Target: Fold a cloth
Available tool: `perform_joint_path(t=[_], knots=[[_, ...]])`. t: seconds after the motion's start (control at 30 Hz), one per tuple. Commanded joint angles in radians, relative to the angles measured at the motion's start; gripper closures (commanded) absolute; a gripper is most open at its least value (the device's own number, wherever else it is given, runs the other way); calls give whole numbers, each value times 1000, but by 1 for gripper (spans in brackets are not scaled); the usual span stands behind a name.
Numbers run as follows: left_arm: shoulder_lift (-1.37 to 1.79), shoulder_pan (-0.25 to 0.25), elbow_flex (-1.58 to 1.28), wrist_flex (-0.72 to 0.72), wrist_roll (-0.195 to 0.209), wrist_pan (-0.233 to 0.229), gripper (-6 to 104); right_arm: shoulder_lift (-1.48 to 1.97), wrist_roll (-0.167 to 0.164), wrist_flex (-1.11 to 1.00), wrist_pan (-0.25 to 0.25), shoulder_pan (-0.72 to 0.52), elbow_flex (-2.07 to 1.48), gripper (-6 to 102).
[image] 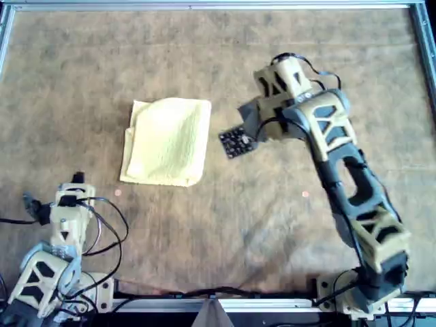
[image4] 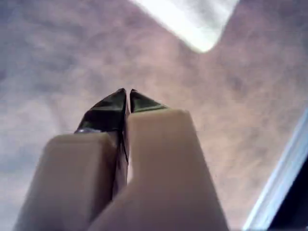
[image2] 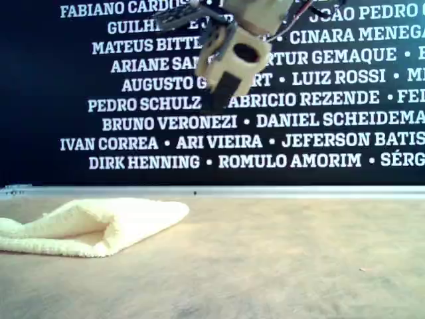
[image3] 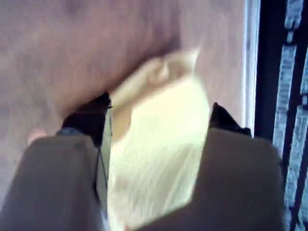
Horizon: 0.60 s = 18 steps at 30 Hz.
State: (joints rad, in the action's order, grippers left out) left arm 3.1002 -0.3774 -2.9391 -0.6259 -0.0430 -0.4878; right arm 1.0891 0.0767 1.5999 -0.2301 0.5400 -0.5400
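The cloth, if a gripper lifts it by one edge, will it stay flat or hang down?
The cloth probably hangs limp: its fold bulges softly in the exterior view. It looks thin and light. Folded layers may slide apart.

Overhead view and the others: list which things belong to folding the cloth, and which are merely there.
Belong to the job:
cloth
left gripper, fingers apart
right gripper, fingers shut, empty

Merely there:
table
wall of names
cables
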Motion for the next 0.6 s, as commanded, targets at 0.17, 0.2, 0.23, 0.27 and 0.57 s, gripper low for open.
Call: perform_joint_path(t=[0.17, 0.2, 0.23, 0.27, 0.57], knots=[[18, 21, 25, 0, 0, -103, 26, 706, -14, -75, 5, -224, -597, 94], [20, 21, 23, 0, 0, -97, 26, 753, -20, -98, 5, -288, -678, 94], [21, 21, 21, 0, 9, -97, 26, 795, -29, -127, 3, -356, -753, 94], [21, 23, 20, 0, 9, -97, 26, 824, -43, -164, 2, -420, -821, 94], [20, 144, -21, -2, 17, -100, 44, 1147, -137, -640, -15, -620, -1331, 94]])
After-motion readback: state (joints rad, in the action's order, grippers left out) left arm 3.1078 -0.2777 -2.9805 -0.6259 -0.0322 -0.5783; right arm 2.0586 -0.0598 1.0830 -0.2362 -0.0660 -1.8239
